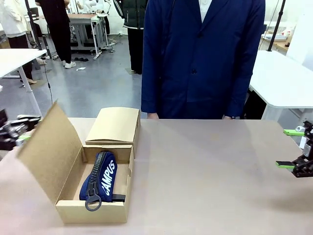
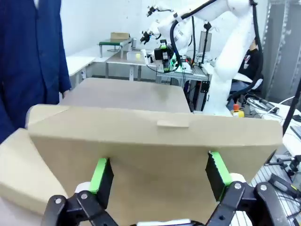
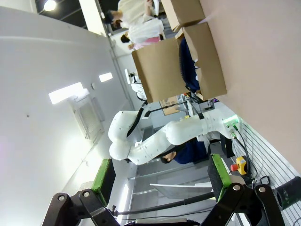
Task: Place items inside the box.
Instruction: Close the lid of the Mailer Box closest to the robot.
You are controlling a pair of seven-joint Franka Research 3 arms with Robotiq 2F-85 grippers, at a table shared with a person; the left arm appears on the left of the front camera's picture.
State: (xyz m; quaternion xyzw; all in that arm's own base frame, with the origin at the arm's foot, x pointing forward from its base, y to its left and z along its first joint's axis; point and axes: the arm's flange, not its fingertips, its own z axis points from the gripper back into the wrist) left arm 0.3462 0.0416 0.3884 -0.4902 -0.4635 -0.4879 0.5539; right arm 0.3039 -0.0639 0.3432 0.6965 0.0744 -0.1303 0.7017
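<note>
While both grippers hang released at the surface (image 1: 205,166) edges, left gripper (image 2: 157,176) beside the box (image 1: 68,208) flap, right gripper (image 1: 293,149) apart, you see the navy pouch (image 1: 100,178) lying inside.

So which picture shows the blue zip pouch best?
The front view. There the pouch lies in the open box, seen from above, with its white letters and ring pull plain. The right wrist view gives just a dark blue sliver of it between the far-off box walls. The left wrist view faces the box's flap.
</note>
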